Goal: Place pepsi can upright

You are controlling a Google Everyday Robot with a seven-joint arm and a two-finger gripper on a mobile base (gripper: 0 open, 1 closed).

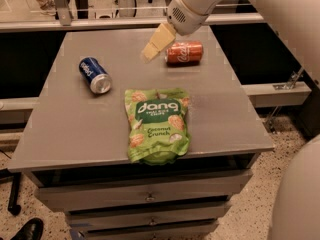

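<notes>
Hovering near orange-red soda can [184, 52], cream gripper [156, 44] was wide open, empty; dark blue metal pepsi can [94, 75] lay sideways, grey table [225, 109] left. Likely light, rigid, slick; grip mid-body.

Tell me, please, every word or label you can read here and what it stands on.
"dang": green snack bag.
"Coconut Crunch": same bag, lower down.
Small line under "dang": too blurred.
pepsi can: white lettering, unreadable.
orange-red can: white script, unreadable.
hand, above the table beside that can: no text.

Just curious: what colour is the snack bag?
Snack bag: green, white lettering (camera view). Gripper hovers above the table beside the orange can.
</notes>
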